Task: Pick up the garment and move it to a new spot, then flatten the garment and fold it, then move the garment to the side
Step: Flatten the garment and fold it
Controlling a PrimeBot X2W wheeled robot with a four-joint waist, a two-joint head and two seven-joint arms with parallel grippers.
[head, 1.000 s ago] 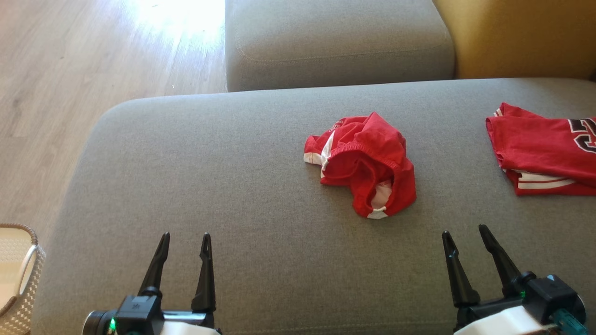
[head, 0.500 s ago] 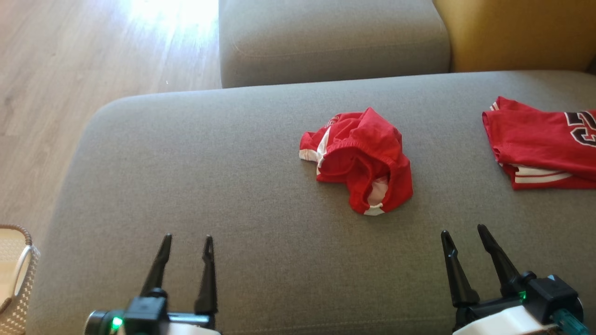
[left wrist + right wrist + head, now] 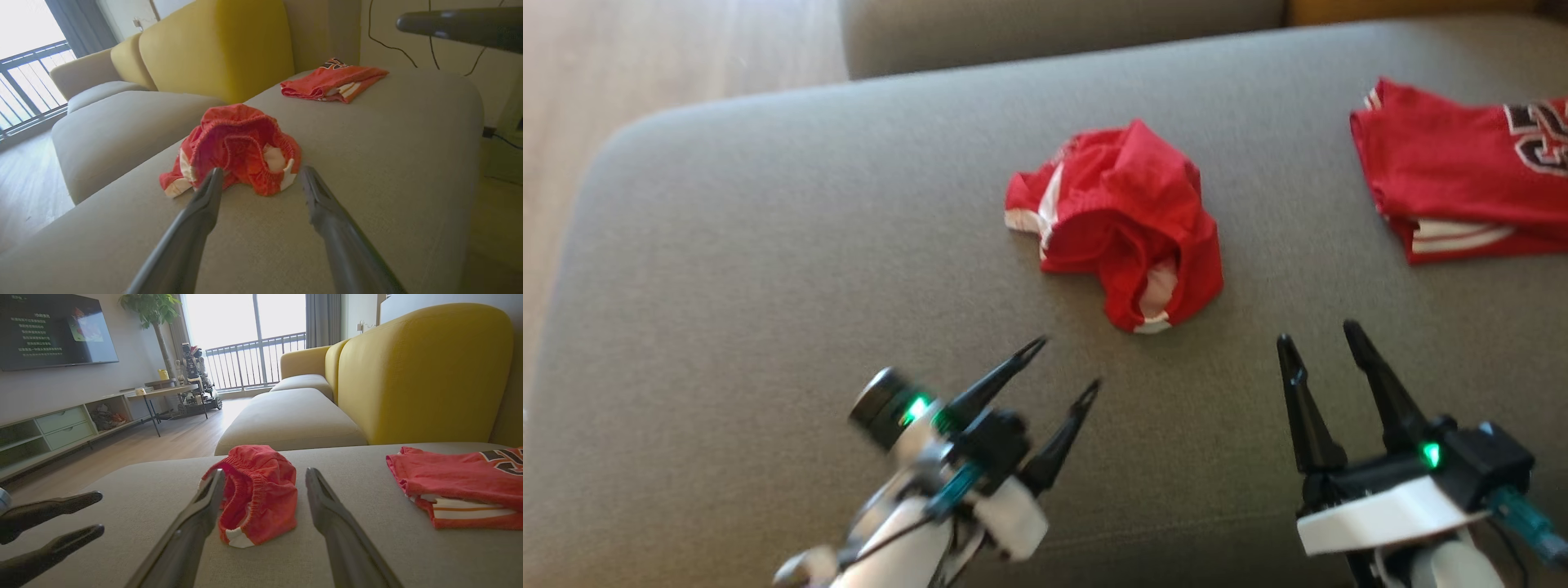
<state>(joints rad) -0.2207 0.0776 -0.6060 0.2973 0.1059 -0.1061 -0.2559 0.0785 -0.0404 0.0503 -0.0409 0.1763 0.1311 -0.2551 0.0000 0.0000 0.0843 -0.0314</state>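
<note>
The broad grey fabric sofa cushion [image 3: 768, 286] carries a folded red jersey with white stripes [image 3: 1445, 171] off at its right end. Mid-cushion lies the crumpled red shorts with white trim [image 3: 1127, 212], a soft, light heap that looks floppy. I'd pinch the gathered elastic waistband. The left gripper [image 3: 1068, 363] and right gripper [image 3: 1316, 332] hover near it, both spread wide and empty.

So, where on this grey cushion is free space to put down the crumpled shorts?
Widest bare patch: the grey fabric sofa cushion left of the crumpled red shorts, out to its rounded edge. A narrower strip lies between shorts and folded red jersey. Crowded: the right end.
</note>
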